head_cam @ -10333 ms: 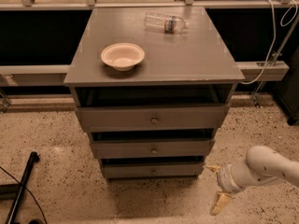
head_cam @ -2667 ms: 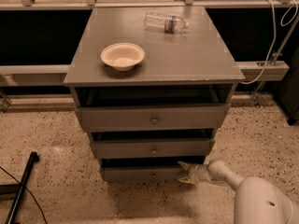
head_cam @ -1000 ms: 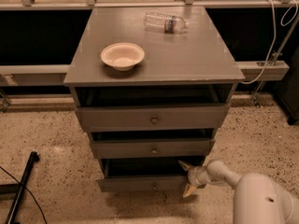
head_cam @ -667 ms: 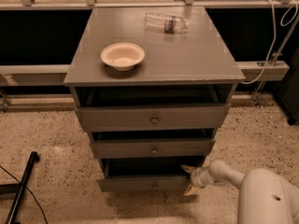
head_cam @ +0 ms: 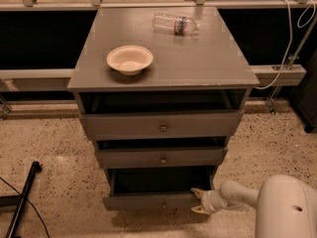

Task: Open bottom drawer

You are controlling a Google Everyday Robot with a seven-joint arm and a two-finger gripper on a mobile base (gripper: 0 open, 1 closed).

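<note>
Claw, fingers spread, straddles right end of bottom drawer, which sits partly out below worktop front edge, probably hooked there to drag it outward.

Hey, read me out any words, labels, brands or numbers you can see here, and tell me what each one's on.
Nothing can be read as text.
Plastic bottle lying on the cabinet top: it has a label band, too blurred to read.
Bowl, the bottom drawer and the gripper at that drawer's right end: no writing visible.
</note>
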